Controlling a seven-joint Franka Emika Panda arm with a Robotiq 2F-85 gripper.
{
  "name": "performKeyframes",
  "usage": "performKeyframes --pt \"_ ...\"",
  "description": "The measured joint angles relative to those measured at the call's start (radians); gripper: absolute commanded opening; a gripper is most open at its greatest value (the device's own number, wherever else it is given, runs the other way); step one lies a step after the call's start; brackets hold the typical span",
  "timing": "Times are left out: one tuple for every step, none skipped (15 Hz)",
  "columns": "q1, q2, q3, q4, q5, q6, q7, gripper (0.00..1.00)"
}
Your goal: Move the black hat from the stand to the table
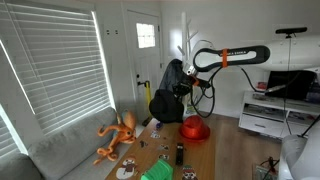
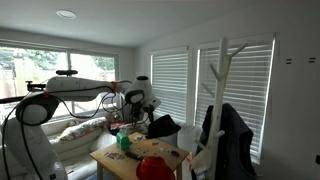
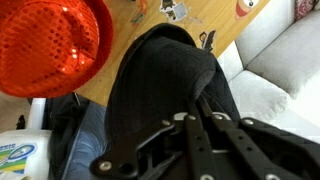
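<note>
Black hat (image 3: pixel 165 72) hangs pinched in the clenched gripper (image 3: pixel 195 114) — above the table (image 3: pixel 215 22).

Arm (image 1: pixel 248 55): white rounded shells, black joint rings, orange band (image 1: pixel 236 53) near the wrist end. Black cable loop (image 1: pixel 206 96) hangs at its 6 o'clock. Gripper (image 3: pixel 195 125): matte black linkage bars and small silver screw heads (image 3: pixel 105 166), filling 6 o'clock of the wrist view.
</note>
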Motion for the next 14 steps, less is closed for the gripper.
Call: performKeyframes --pt "-0.007 0.015 0.006 0.005 0.022 -0.008 -0.020 0.01" --pt "-0.011 0.028 0.010 0.009 0.042 -0.019 -0.038 0.01" --pt "-0.013 0.040 0.014 0.014 0.061 -0.032 -0.054 0.01" --pt "-0.015 0.050 0.018 0.019 0.076 -0.044 -0.067 0.31" --pt "-0.017 0.059 0.022 0.025 0.086 -0.058 -0.078 0.32" --pt "-0.020 0.066 0.027 0.031 0.089 -0.067 -0.083 0.38" --pt "-0.024 0.072 0.031 0.035 0.089 -0.070 -0.083 0.44" --pt "-0.029 0.077 0.036 0.040 0.089 -0.071 -0.084 0.52" --pt "-0.034 0.080 0.040 0.045 0.089 -0.072 -0.086 0.58" --pt "-0.037 0.083 0.043 0.051 0.089 -0.073 -0.087 0.64" --pt "-0.040 0.083 0.045 0.055 0.089 -0.073 -0.088 0.72" --pt "-0.043 0.083 0.047 0.059 0.089 -0.073 -0.089 0.78" --pt "-0.046 0.083 0.048 0.065 0.089 -0.073 -0.090 0.86" --pt "-0.048 0.083 0.049 0.072 0.089 -0.073 -0.091 0.93"
